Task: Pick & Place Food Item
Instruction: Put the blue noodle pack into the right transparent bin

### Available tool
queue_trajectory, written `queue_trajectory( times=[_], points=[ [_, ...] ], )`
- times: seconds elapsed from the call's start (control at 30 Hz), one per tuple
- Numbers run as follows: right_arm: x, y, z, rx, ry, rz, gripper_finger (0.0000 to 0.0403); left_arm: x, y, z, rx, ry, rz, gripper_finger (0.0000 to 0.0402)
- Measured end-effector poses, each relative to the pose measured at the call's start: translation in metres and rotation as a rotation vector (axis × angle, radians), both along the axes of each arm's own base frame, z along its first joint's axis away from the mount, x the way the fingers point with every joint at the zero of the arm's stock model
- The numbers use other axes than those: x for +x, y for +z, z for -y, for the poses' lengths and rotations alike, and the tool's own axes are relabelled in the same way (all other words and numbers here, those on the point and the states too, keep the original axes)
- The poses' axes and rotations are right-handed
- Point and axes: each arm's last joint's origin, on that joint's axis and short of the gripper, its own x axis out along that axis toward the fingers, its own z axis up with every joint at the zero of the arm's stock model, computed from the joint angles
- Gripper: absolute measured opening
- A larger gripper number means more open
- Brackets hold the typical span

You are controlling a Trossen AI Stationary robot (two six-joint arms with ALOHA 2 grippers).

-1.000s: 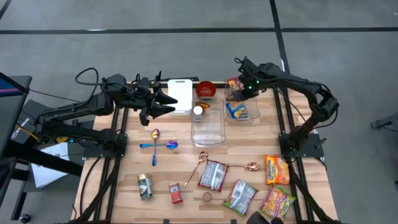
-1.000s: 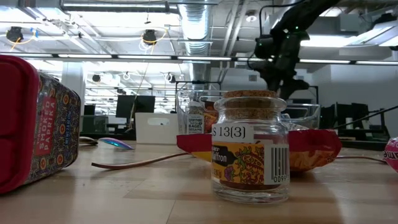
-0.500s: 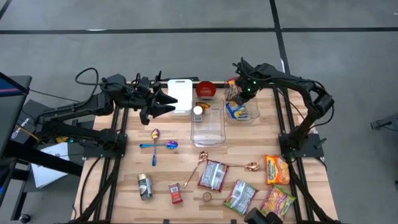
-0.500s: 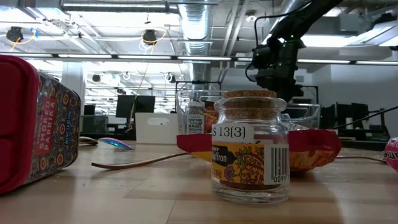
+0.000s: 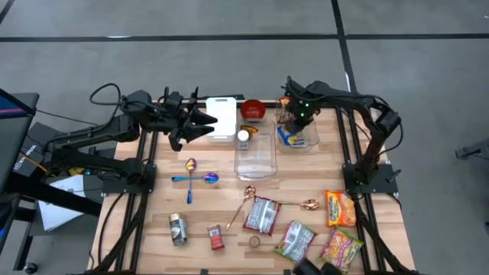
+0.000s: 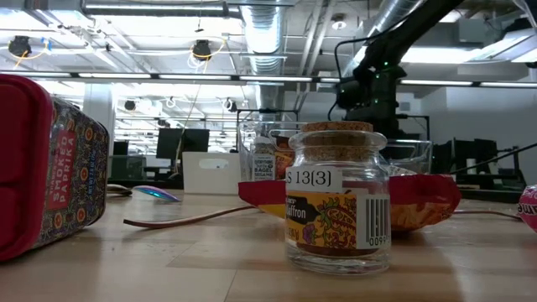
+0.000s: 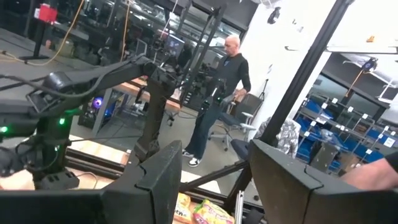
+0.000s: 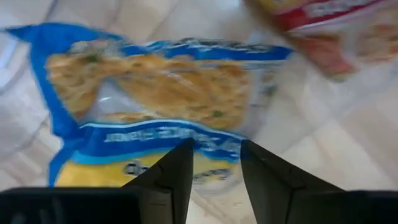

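Blue-yellow packet (image 8: 149,118) under right gripper (image 8: 214,165); fingers parted.

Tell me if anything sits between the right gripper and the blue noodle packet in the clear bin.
Nothing visible does. The right gripper hangs right over the blue noodle packet in the small clear bin, fingers apart with only open space between them and the wrapper.

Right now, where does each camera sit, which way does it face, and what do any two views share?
High: above the table, looking straight down; both arms show, left gripper and right gripper.
Low: at tabletop height, looking level past a jar into the room; the right arm shows behind it.
Left wrist: looks past its open fingers into the room, at a person.
Right wrist: looks down on a blue packet.
Shared: the blue packet also shows in the high view.
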Motion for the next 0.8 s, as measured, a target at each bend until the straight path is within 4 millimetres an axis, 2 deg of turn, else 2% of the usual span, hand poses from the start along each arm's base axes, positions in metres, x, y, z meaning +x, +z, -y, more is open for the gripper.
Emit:
queue_trajectory(
  times=[0.17, 0.4, 0.57, 0.8],
  points=[
    [0.015, -0.008, -0.012, 0.007, 0.051, -0.009, 0.0120, 0.000, 0.000, 0.000, -0.005, 0.014, 0.002, 0.0182],
    [0.030, -0.008, -0.024, -0.029, 0.083, 0.011, 0.0111, 0.000, 0.001, 0.000, -0.013, 0.016, 0.006, 0.0182],
    [0.027, -0.008, -0.025, -0.060, 0.085, -0.055, 0.0106, 0.000, 0.002, -0.001, -0.021, 0.018, 0.023, 0.0182],
    [0.013, -0.013, -0.017, -0.049, 0.042, -0.112, 0.0098, 0.000, 0.002, -0.001, -0.026, 0.022, 0.024, 0.0182]
  ],
)
